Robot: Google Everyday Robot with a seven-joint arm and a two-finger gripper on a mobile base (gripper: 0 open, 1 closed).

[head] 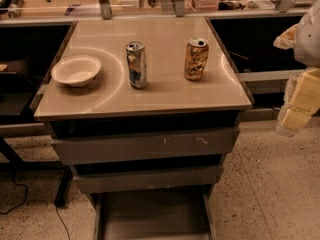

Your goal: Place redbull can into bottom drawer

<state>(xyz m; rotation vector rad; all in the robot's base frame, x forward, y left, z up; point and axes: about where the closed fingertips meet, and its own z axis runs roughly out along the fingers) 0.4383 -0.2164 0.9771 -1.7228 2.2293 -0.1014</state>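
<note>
The gripper [295, 111] hangs at the right edge of the view, beside the table [165, 96] and higher than its top, well apart from both cans. It carries nothing that I can see, and I cannot tell whether it is open or closed.

The redbull can [136, 64] stands upright near the middle of the table, with a wider gold-brown can [196, 59] to its right and a white bowl [76, 70] to its left. The bottom drawer [150, 214] is pulled out and looks bare.

An approach from the right passes the gold-brown can first, so it could be knocked over or grasped by mistake. The slim can may topple if nudged off-centre, or tip when released on the flat drawer floor.

No writing is readable on either can; only coloured patches show.
</note>
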